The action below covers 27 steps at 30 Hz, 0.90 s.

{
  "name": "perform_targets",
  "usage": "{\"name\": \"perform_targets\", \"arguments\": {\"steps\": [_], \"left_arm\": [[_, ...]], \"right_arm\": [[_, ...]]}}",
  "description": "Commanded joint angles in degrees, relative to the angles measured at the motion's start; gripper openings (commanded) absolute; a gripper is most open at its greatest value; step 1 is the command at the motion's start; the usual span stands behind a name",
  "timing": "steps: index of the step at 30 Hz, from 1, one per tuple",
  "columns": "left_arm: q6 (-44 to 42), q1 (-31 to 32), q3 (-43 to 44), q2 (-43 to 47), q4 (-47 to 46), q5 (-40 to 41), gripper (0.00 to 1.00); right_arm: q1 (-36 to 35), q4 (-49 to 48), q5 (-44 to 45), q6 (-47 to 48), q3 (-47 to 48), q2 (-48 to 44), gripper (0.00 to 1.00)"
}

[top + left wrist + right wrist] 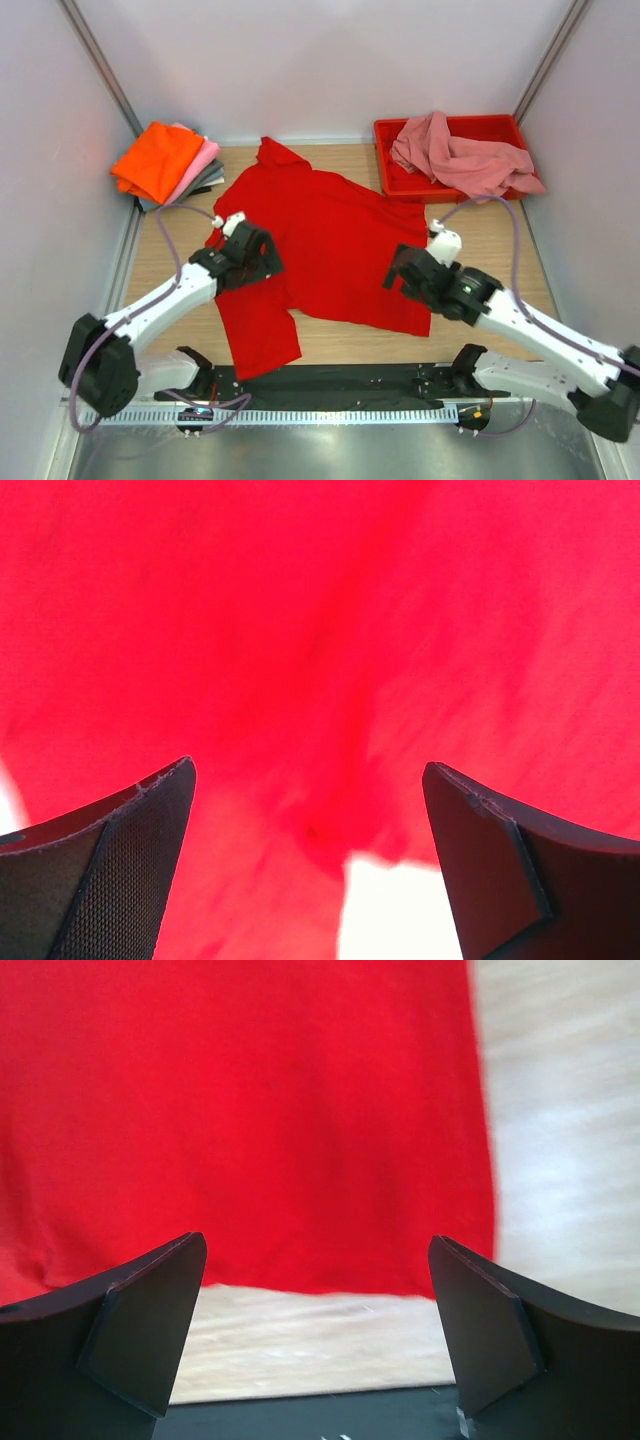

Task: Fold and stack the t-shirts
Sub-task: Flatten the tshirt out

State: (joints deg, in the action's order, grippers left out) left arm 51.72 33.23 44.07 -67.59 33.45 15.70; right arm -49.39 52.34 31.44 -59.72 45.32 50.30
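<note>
Two grippers are seen over one bright red t-shirt (330, 235), which is spread mostly flat and somewhat crooked on the wooden table (490, 250), with one part reaching toward the near left. The left gripper (250, 252) is held over the shirt's left edge, jaws wide apart, nothing between them. In its wrist view mostly red cloth is seen beyond the fingers (120, 870). The right gripper (408, 272) is placed at the shirt's near right corner, jaws likewise spread wide and empty. The shirt's hem and right edge are seen past its fingers (130, 1330), with bare wood beside them. A dusty pink t-shirt (465, 160) is bunched in the red tray (490, 121) at far right, spilling over the tray's front rim. At far left a folded stack is seen: orange t-shirt (158, 160) on top, light pink t-shirt (203, 160) under it, grey t-shirt (208, 182) lowest.
</note>
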Motion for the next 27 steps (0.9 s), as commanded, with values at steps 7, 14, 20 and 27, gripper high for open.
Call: {"name": "perform_targets", "arguments": {"steps": [7,14,20,27], "left_arm": [[-2.9,-6.7,10.4,-26.7,-12.2,-11.5,0.92],[2.8,-2.7,-4.9,-17.5,-14.1,-10.4,0.89],[8.2,3.7,-15.3,-5.4,-7.7,-8.1,0.89],[12.0,7.7,-22.9,9.7,-3.5,-5.3,0.89]], "right_arm": [[-0.4,-14.8,-5.1,10.1,12.0,19.3,1.0],[-0.1,-17.5,-2.3,14.9,13.9,20.0,1.0],[2.4,-20.3,-2.4,23.9,26.9,30.5,1.0],[6.0,-23.2,-18.0,38.0,57.8,57.1,1.0]]}}
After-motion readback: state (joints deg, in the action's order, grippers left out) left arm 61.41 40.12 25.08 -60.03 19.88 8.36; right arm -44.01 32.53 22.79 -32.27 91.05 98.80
